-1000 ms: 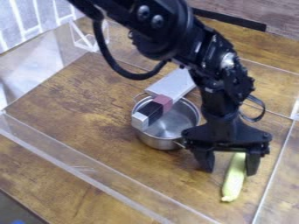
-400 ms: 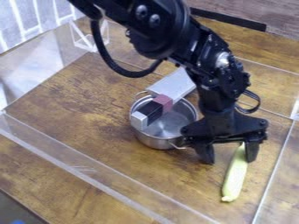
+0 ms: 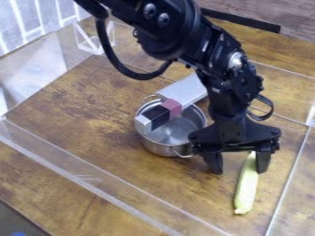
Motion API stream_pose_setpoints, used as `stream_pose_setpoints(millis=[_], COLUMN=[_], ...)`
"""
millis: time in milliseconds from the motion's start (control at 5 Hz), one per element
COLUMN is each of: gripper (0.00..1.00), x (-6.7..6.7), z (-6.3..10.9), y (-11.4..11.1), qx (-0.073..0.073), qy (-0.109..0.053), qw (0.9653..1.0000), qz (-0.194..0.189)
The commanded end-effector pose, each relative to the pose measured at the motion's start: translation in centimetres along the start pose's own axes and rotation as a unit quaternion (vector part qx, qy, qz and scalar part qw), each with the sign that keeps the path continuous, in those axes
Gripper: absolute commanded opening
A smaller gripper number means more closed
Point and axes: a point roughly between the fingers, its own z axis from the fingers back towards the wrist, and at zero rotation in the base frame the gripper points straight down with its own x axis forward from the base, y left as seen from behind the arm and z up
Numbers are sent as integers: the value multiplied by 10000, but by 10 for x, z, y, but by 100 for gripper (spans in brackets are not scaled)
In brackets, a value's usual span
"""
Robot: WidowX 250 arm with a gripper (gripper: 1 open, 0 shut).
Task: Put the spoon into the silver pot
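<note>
The spoon (image 3: 246, 188) lies on the wooden table at the lower right, its pale yellow-green handle pointing toward the front; its upper end is hidden behind my gripper. My gripper (image 3: 239, 164) points down over that upper end, open, with one dark finger on each side of the handle. The silver pot (image 3: 165, 138) stands just left of the gripper, round and shiny. A grey block with a maroon end (image 3: 161, 113) rests in the pot, leaning on its rim.
A clear plastic wall (image 3: 74, 157) runs along the front and left of the wooden table. Another clear edge stands at the far right (image 3: 308, 120). My black arm (image 3: 185, 46) reaches in from the upper left over the pot.
The gripper has shifted very slightly and turned a little over the spoon's upper end. Pot and block have shifted slightly to the left; the spoon has barely moved.
</note>
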Motion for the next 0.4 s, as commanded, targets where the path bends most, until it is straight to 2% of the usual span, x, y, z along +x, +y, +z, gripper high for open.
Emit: stream_pose_setpoints(millis=[0, 200], gripper=[100, 100], x=[8, 8], z=[5, 3], y=[-4, -7], qx=[-36, -23], qy=[-37, 17], qw=[10000, 10000], qz=[23, 8])
